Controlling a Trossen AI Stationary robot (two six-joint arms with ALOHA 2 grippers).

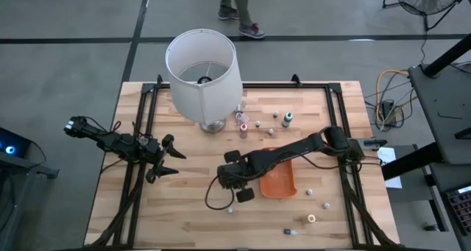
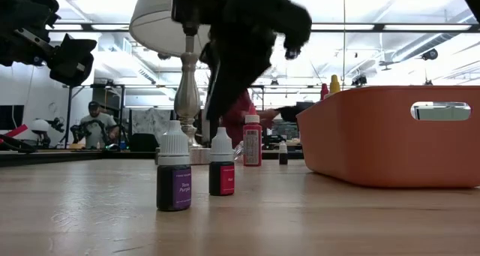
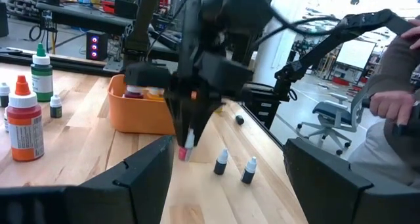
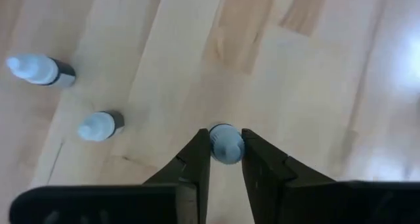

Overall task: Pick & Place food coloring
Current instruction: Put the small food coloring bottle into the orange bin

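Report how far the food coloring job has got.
Done: a few bottles already sit in the orange tray. In hand: the right hand is shut on a small bottle over the table. Left: two bottles beside it, plus others scattered near the lamp.

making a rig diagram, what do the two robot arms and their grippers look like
Both arms are dark, near-black jointed links with black cables looped alongside. The left gripper ends in two short pointed black fingers. The right gripper has two flat, tapered dark fingers. No markings are visible.
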